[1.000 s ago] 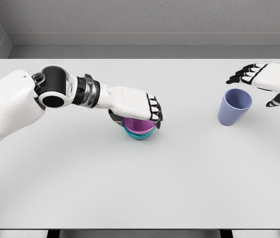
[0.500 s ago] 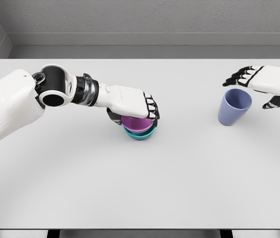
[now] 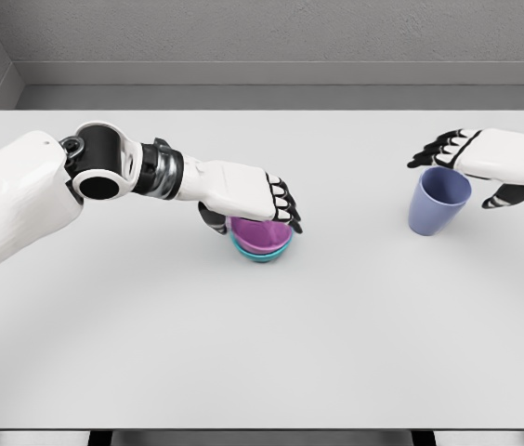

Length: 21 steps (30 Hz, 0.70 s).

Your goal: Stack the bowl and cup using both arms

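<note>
Since a moment ago our right hand (image 3: 485,163) has slid a little toward nine o'clock, and now it hangs over the blue cup (image 3: 438,200) with fingers spread wide, holding nothing. Our left hand (image 3: 248,197) has pulled back a bit, fingers curled over the far rim of the purple bowl (image 3: 262,235). We see that bowl sitting inside the teal bowl (image 3: 260,255), mid-table. The cup stands upright at three o'clock from the bowls, well apart, on the white table (image 3: 262,353).

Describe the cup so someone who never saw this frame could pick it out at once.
On the white table, look to the right side, just under the right hand. The cup stands upright there alone, tall and periwinkle blue, unlike the low purple bowl nested in a teal bowl at centre.
</note>
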### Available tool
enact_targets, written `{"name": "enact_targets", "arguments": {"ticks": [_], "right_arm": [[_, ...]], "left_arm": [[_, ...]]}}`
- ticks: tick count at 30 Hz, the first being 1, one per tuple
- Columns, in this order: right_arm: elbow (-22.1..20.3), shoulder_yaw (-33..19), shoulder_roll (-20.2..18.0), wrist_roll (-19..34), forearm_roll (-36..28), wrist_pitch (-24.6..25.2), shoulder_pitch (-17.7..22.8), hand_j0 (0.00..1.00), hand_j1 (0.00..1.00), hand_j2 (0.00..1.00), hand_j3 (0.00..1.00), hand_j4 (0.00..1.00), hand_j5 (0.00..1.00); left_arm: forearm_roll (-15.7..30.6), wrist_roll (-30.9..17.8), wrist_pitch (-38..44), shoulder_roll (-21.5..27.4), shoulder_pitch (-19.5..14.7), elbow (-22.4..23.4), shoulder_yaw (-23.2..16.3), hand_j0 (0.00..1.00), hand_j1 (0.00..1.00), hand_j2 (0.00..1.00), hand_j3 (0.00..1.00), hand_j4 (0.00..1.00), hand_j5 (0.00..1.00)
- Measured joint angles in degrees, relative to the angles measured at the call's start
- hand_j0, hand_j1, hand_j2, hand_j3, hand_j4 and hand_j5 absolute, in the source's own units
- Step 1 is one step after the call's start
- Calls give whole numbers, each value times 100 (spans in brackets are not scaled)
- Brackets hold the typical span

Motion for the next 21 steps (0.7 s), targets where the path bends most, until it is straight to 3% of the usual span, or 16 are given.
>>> {"name": "enact_targets", "arguments": {"ticks": [9,16,17,20,21], "right_arm": [[32,67,116,0,25,0,-9,100,100,100,100,100,100],[36,84,125,0,29,0,0,100,100,100,100,100,100],[39,86,125,0,31,-1,0,100,100,100,100,100,100],[60,92,135,0,43,0,-9,100,100,100,100,100,100],[88,94,149,0,50,0,-9,100,100,100,100,100,100]], "left_arm": [[188,0,0,105,-88,-14,131,100,100,100,100,100,100],[934,0,-1,1008,35,-42,1207,100,100,100,100,100,100],[976,1,-2,1160,182,-36,1354,100,100,100,100,100,100],[1113,-2,-10,1563,1116,24,1885,100,100,100,100,100,100],[1207,-2,-9,1677,1239,77,2044,100,100,100,100,100,100]]}}
